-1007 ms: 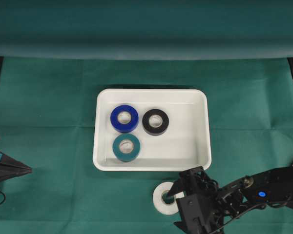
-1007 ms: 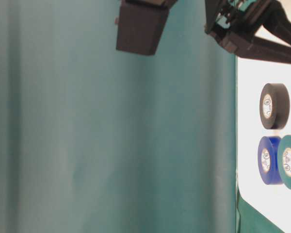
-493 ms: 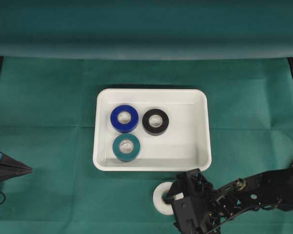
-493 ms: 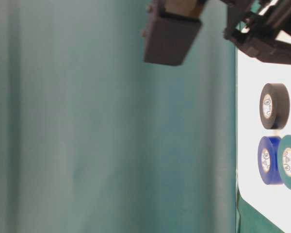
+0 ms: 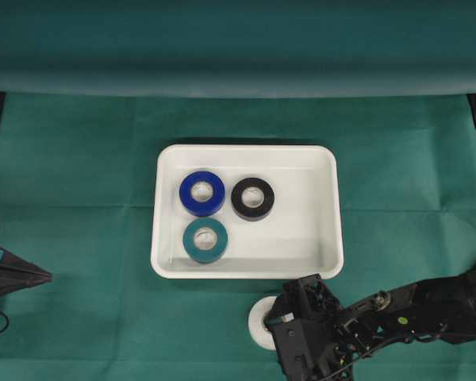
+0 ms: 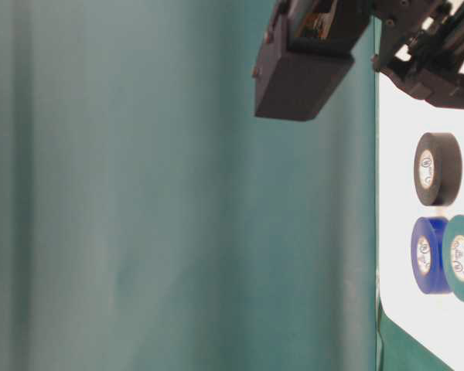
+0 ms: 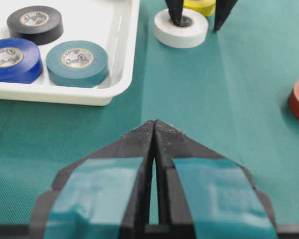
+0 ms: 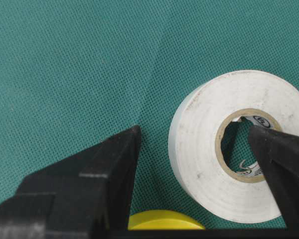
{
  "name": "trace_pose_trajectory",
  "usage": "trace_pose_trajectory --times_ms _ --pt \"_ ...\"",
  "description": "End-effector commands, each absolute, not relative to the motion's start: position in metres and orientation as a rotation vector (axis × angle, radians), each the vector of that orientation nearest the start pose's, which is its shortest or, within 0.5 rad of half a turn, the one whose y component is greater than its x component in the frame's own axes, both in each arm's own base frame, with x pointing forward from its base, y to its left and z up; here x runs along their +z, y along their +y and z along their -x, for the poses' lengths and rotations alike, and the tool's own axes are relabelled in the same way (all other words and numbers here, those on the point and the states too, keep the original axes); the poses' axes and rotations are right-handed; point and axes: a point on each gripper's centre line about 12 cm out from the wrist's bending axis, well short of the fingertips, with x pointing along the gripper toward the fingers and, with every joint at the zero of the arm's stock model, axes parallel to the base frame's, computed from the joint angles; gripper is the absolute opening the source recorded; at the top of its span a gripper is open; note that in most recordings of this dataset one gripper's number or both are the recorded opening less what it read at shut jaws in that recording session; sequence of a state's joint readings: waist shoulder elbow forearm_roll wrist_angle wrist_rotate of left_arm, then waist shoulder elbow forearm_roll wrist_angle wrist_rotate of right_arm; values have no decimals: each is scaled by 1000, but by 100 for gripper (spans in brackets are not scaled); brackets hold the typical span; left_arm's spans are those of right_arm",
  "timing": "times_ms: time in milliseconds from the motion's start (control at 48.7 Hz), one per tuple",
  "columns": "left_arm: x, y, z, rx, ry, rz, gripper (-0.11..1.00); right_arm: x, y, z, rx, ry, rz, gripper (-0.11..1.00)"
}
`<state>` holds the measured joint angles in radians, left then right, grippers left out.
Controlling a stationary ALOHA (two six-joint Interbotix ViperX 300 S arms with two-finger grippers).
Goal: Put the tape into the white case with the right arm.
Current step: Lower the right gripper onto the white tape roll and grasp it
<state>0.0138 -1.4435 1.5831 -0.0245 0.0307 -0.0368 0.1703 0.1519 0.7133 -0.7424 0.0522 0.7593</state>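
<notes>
A glossy white rectangular case (image 5: 327, 208) with rounded corners sits mid-table on the green cloth (image 5: 79, 238), holding blue (image 5: 201, 193), teal (image 5: 205, 240) and black (image 5: 252, 198) tape rolls. Far left, the left gripper (image 7: 154, 130) rests with its tips pressed together. Just off the case's near edge lies a white tape roll (image 8: 237, 143); the right gripper (image 8: 197, 152) straddles its wall, one finger in the core, not yet clamped, hiding most of the roll overhead.

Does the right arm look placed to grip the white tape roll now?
Probably yes. The right pincer straddles one wall of the white tape roll: one finger sits in its core hole, the other outside on the cloth. Nothing blocks closing, though the yellow roll lies close.
</notes>
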Motion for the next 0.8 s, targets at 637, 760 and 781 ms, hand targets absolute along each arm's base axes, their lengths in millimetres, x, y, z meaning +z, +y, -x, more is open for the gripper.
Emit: trace_pose_trajectory --times_ms 637,760,781 --pt "167 2 -125 19 161 61 0 110 60 -378 121 844 69 2" --pt "167 2 -125 18 161 59 0 125 64 -380 129 805 70 2" --pt "167 2 -125 19 161 61 0 128 64 -380 128 799 70 2"
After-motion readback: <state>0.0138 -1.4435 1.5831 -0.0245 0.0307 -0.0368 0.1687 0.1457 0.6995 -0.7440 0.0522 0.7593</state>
